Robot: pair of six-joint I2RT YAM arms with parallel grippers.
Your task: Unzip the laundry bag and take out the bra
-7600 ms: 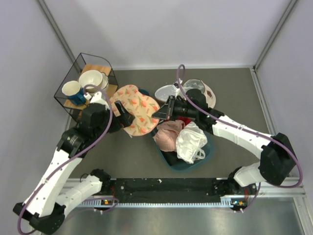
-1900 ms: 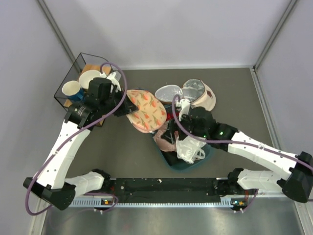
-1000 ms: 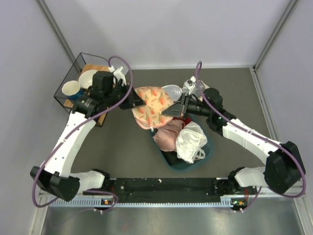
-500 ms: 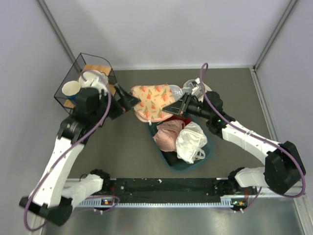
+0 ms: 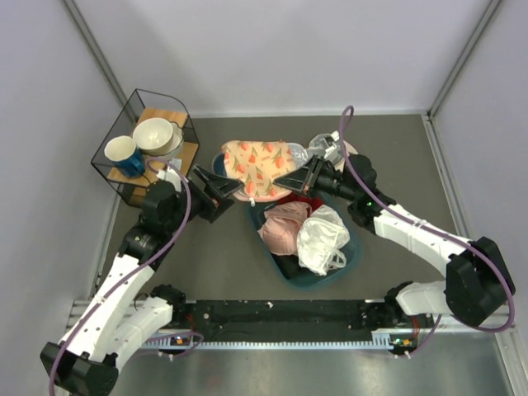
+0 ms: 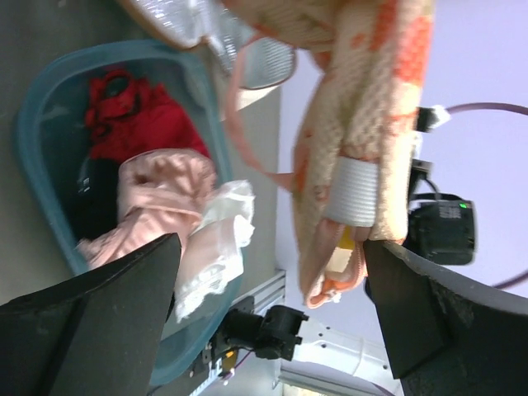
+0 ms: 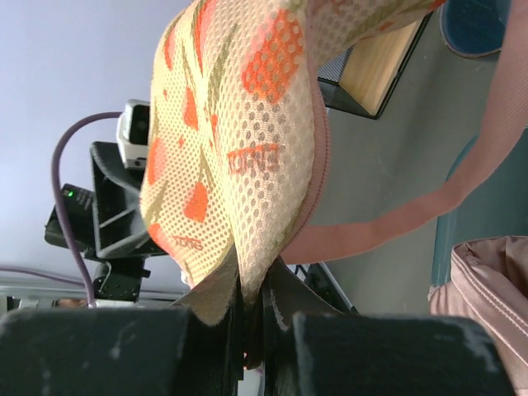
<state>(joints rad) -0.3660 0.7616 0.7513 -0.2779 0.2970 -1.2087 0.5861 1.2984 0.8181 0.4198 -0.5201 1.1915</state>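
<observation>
The peach-pink laundry bag (image 5: 257, 161) with orange print hangs in the air above the far end of the teal basin (image 5: 346, 262). My right gripper (image 5: 286, 181) is shut on its right edge; in the right wrist view the mesh (image 7: 239, 140) is pinched between the jaws (image 7: 252, 330) and its pink strap (image 7: 412, 216) loops down. My left gripper (image 5: 216, 190) stands wide open just left of the bag, apart from it. In the left wrist view the bag (image 6: 363, 99) hangs ahead of the open fingers (image 6: 99, 322). A small yellow patch (image 6: 343, 239) shows at its lower edge, possibly the bra; otherwise the bra is hidden.
The basin holds a pale pink lacy garment (image 5: 285, 227), a white glossy bundle (image 5: 323, 239) and red cloth (image 6: 124, 115). A beige pouch with silver lining (image 5: 323, 148) lies behind the bag. A wire basket (image 5: 124, 177) with mugs stands at the far left.
My left gripper has let go of the bag's left edge, opened wide and drawn back toward me. The bag now hangs from the right gripper alone.
</observation>
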